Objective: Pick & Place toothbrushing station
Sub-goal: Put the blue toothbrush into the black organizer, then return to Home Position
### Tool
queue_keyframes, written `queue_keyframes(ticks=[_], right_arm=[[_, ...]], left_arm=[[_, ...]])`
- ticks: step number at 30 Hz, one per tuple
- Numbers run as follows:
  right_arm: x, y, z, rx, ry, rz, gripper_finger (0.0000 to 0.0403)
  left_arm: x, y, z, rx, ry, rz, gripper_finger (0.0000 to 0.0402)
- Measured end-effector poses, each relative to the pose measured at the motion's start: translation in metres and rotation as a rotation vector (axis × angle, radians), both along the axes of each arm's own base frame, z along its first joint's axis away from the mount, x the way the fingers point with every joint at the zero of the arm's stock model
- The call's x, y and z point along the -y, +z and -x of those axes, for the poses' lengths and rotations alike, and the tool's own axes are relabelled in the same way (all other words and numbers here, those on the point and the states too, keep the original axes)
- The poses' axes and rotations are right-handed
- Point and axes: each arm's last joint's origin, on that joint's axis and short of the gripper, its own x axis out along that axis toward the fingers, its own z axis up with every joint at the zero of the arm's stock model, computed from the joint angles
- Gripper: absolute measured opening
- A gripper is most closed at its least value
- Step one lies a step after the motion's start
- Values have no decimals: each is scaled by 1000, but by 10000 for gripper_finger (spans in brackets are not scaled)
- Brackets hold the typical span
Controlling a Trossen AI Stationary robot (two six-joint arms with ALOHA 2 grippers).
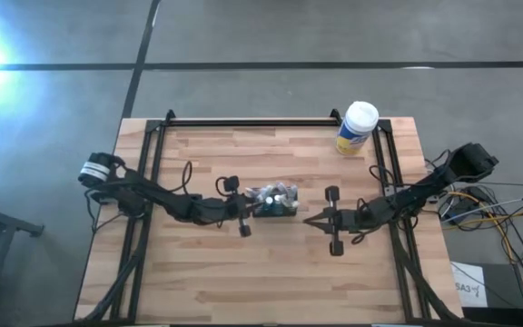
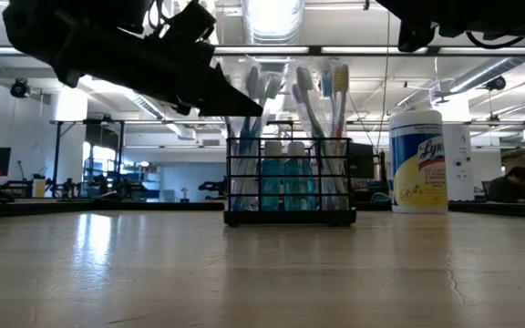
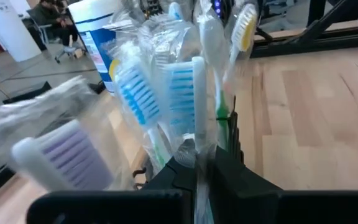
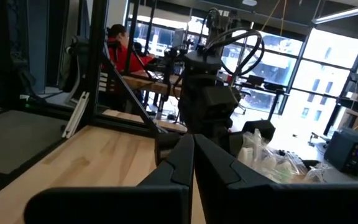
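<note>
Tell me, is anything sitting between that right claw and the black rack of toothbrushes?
Nothing visible. Bare wood separates the right gripper from the toothbrushing station. The left gripper is already at the rack's other side, and the wipes canister stands apart near the table's far edge, out of the way.

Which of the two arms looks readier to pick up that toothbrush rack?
Likely the left. Its tool is right at the toothbrushing station, fingers shut. The right tool sits apart from it, shut too.
</note>
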Motion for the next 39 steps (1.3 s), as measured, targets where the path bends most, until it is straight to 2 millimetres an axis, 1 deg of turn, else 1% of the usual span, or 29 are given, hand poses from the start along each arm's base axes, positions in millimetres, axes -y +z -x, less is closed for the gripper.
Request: queue_keyframes(ticks=[5,8,15,17,20,24,27,29,32,34,36,39], right_arm=[[0,0,0,-1,0,-3,8],[0,0,0,-1,0,-4,8],[0,-1,0,-7,5,-54,8],[0,-1,0,-8,5,-56,8],[0,-1,0,-14,8,-81,8],[0,-2,0,-17,16,-123,8],[0,-2,0,-17,27,-129,8],[0,-2,0,-18,28,-141,8],[0,-1,0,-16,29,-149,8],[1,0,1,-12,23,-149,8],[1,-1,1,-15,9,-156,8],[1,-4,1,-37,8,-175,8]], left_arm=[[-1,-3,1,-13,-8,-19,23],[-1,-2,1,-12,-7,-18,35],[-1,4,3,0,-50,-2,96],[-1,6,4,-3,-65,-29,116],[1,11,6,-20,-99,-114,149],[1,17,9,-17,-109,-126,188],[1,22,12,-10,-109,-123,210],[2,29,16,8,-112,-120,220],[5,49,26,63,-128,-111,226],[8,64,36,89,-148,-111,226],[11,78,51,92,-177,-113,225],[14,95,81,56,-230,-146,224]])
